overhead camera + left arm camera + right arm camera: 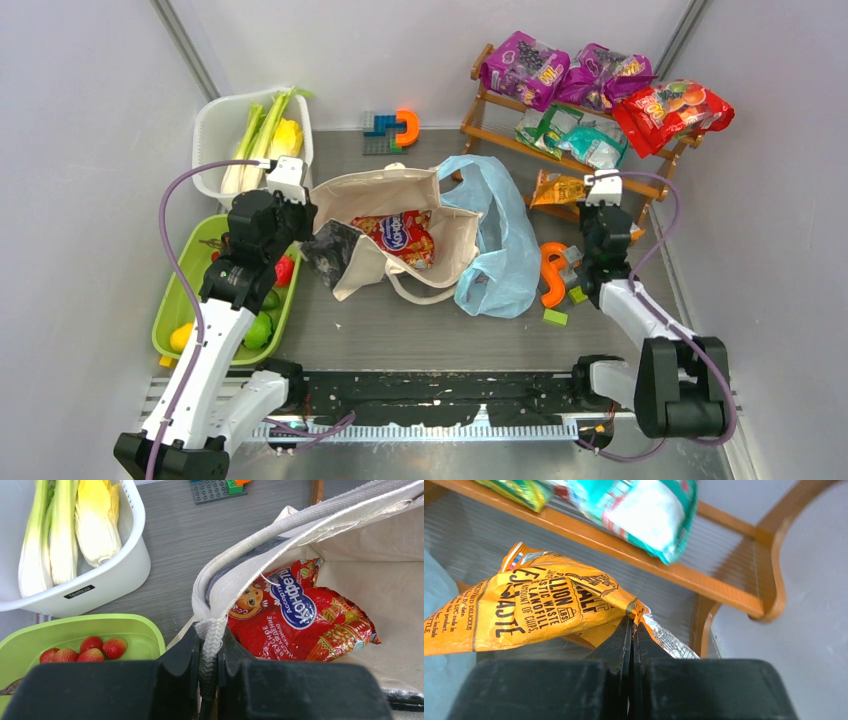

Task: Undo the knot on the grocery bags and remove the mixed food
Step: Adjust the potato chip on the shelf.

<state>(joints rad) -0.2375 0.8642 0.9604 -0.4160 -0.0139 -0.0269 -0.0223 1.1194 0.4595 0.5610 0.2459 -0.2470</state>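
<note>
The left gripper is pinched tight on the rim of the cream canvas tote, near the table's left edge. Just beside it, by the near left corner, a green tray holds strawberries. The tote lies open in the middle of the table with a red snack packet inside. The light-blue plastic bag touches the tote's right side. The right gripper is squeezed on a corner of an orange snack packet, by the wooden rack at the far right corner. A white tub at the far left corner holds long green-white stalks and a yellow vegetable.
</note>
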